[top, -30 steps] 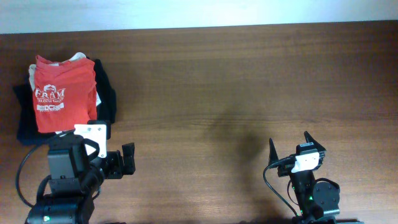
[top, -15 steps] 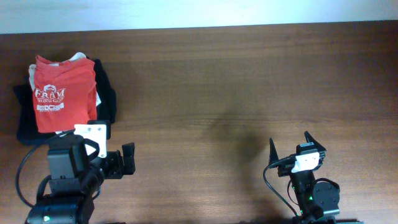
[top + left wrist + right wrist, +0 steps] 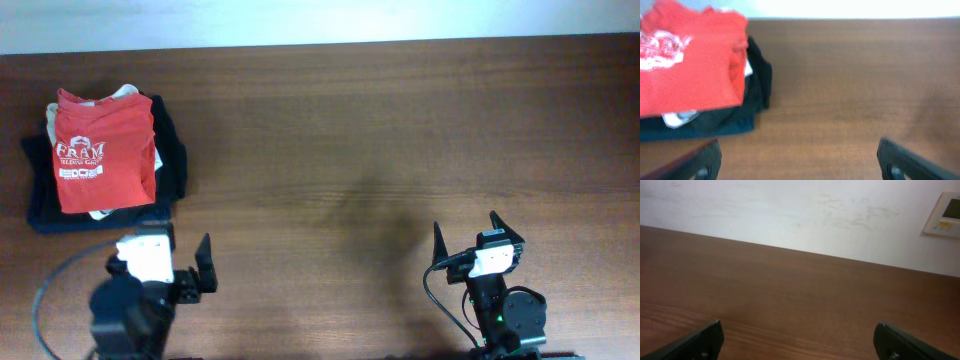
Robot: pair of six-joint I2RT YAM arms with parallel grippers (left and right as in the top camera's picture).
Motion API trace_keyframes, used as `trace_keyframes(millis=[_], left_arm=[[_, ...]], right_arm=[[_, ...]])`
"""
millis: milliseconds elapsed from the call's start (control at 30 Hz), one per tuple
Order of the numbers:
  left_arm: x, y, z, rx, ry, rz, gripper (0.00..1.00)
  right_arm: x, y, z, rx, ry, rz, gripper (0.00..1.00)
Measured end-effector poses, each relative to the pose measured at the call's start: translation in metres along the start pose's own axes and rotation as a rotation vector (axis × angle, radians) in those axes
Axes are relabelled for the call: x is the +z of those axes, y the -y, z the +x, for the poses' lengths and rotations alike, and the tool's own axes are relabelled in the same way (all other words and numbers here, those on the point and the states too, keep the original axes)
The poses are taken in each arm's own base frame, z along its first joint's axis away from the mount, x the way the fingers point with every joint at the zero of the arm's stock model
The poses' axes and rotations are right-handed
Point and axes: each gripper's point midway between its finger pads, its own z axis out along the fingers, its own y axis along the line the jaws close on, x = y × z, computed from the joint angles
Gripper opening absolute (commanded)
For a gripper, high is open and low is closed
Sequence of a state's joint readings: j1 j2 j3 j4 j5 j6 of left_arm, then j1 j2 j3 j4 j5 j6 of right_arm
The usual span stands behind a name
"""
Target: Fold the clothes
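The red-orange T-shirt (image 3: pixel 100 150) lies folded, white lettering up, on top of a stack at the table's far left; it also shows in the left wrist view (image 3: pixel 687 70). Under it are a white garment (image 3: pixel 100 212) and a dark navy folded garment (image 3: pixel 170 150). My left gripper (image 3: pixel 180 258) is open and empty, just in front of the stack; in the left wrist view (image 3: pixel 799 162) its fingers are wide apart over bare wood. My right gripper (image 3: pixel 465 238) is open and empty at the front right, also in its wrist view (image 3: pixel 800 341).
The brown wooden table (image 3: pixel 380 140) stretches from the stack to the right edge. A white wall (image 3: pixel 800 215) runs behind the table's far edge, with a small wall panel (image 3: pixel 944 214) at the right.
My left arm has drawn back toward the front edge and turned, so its gripper now sits clear of the stack's front edge. The right arm has not moved.
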State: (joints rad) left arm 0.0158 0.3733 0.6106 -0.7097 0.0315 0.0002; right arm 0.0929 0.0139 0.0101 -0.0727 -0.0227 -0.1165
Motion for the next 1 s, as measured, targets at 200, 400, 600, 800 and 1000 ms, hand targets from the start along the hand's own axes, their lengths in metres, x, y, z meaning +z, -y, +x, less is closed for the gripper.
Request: trace_keyframes(millis=[200, 400, 600, 800, 1000], left_arm=[[0.031, 0.015, 0.027, 0.031, 0.276, 0.066, 0.99], [0.044, 0.015, 0.022, 0.048, 0.459, 0.058, 0.99], [0.051, 0.013, 0.037, 0.096, 0.396, 0.041, 0.99], [0.051, 0.013, 0.037, 0.1, 0.396, 0.041, 0.99], [0.051, 0.013, 0.037, 0.099, 0.396, 0.04, 0.99]], right_arm=[[0.0, 0.0, 0.0, 0.0, 0.002, 0.0, 0.99], [0.0, 0.0, 0.0, 0.0, 0.002, 0.0, 0.99], [0.0, 0.0, 0.0, 0.0, 0.002, 0.0, 0.99], [0.0, 0.0, 0.0, 0.0, 0.002, 0.0, 0.99], [0.0, 0.0, 0.0, 0.0, 0.002, 0.0, 0.99]])
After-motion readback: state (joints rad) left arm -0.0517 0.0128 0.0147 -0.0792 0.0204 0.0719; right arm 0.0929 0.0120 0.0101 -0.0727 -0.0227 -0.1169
